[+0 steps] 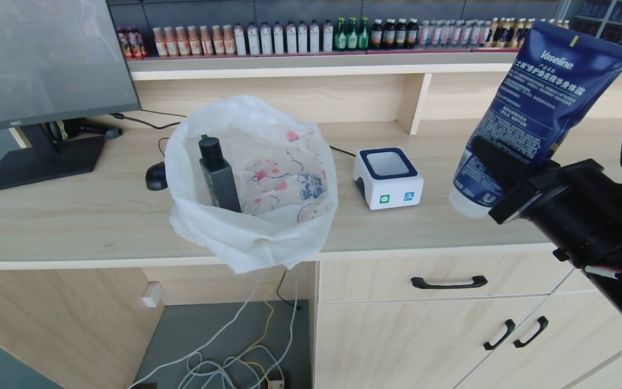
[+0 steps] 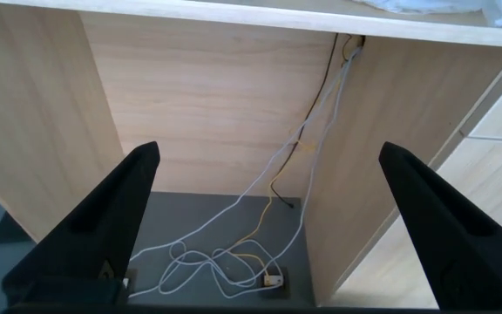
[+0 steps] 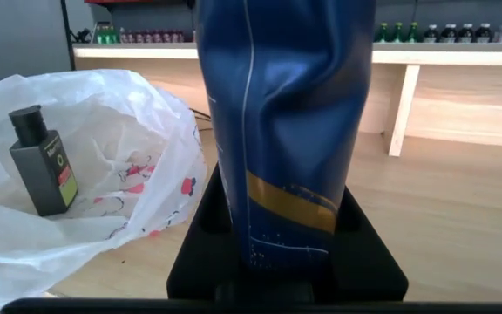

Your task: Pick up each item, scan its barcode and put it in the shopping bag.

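1. Grip: the right hand (image 1: pixel 501 165) is closed on the lower body of the blue lotion tube (image 1: pixel 540 97), just above its white cap. The soft wall is pinched inward between the fingers, as seen in the right wrist view (image 3: pixel 286 113).
2. Tube: it is held in the air over the right part of the desk (image 1: pixel 73 216), cap downward and leaning to the right. It is carried clear of the surface, presumably so that it can be turned freely.
3. Scanner (image 1: pixel 387 177): the white box is set on the desk between tube and bag, its dark-rimmed window facing up. The tube is held beside it, not over it, so scanning is judged not yet done. A printed face would need to be turned down toward the window.
4. Shopping bag (image 1: pixel 251 237): it is stood at the front edge of the desk, left of the scanner, with its mouth spread wide to receive items. A dark bottle (image 1: pixel 218 173) is seen upright inside it, against the bag's patterned wall (image 1: pixel 284 183).
5. Left hand (image 2: pixel 268 157): its fingers are spread wide with nothing between them. It is kept low before the recess under the desk, where cables (image 2: pixel 234 262) lie, apparently parked out of the way.
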Robot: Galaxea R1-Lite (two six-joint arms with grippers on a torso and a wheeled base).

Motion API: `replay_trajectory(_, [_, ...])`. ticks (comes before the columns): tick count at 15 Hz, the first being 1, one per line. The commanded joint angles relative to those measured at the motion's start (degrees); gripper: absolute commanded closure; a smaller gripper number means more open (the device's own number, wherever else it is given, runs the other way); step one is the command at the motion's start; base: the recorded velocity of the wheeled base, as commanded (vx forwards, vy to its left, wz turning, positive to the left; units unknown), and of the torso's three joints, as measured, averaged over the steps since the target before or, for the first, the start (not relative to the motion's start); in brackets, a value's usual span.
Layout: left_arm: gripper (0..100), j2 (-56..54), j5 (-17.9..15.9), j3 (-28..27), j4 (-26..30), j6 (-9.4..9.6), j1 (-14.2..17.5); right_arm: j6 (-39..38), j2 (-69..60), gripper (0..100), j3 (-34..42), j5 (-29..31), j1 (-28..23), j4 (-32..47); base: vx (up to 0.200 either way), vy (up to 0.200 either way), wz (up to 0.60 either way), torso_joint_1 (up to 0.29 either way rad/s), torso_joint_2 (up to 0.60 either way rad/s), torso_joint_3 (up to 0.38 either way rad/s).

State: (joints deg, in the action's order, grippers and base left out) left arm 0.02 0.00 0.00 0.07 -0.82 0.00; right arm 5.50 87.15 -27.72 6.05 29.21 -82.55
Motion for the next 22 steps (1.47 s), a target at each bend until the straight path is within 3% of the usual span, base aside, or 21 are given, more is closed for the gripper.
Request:
replay_trajectory(1, [0,-0.02,0.00,0.00,-0.07,0.11,0.00,0.30,0.39,100,0.12,0.02,-0.38,0.03,0.000,0.000,0.00,0.000,0.00,0.000])
replay_trajectory(7, [0,-0.02,0.00,0.00,-0.07,0.47,-0.09,7.33,-0.84,100,0.48,-1.12,-2.31,0.03,0.000,0.000,0.00,0.000,0.00,0.000])
replay_trajectory(11, [0,-0.02,0.00,0.00,-0.07,0.47,0.00,14.72,0.21,100,-2.16,-7.45,-5.74,1.43,0.000,0.000,0.00,0.000,0.00,0.000])
replay_trajectory(13, [0,-0.02,0.00,0.00,-0.07,0.47,0.00,19.81,2.76,100,-4.36,-7.98,-5.13,0.90,0.000,0.000,0.00,0.000,0.00,0.000])
replay_trajectory(16, [0,-0.02,0.00,0.00,-0.07,0.47,-0.09,36.87,5.66,100,-5.41,-10.27,-3.54,-0.68,0.000,0.000,0.00,0.000,0.00,0.000])
replay_trajectory(19, [0,-0.02,0.00,0.00,-0.07,0.47,0.00,44.51,12.43,100,-10.34,-12.29,-2.58,-7.45,0.000,0.000,0.00,0.000,0.00,0.000])
replay_trajectory(22, [0,-0.02,0.00,0.00,-0.07,0.47,-0.09,49.35,15.51,100,-12.62,-18.79,-3.46,-7.45,0.000,0.000,0.00,0.000,0.00,0.000])
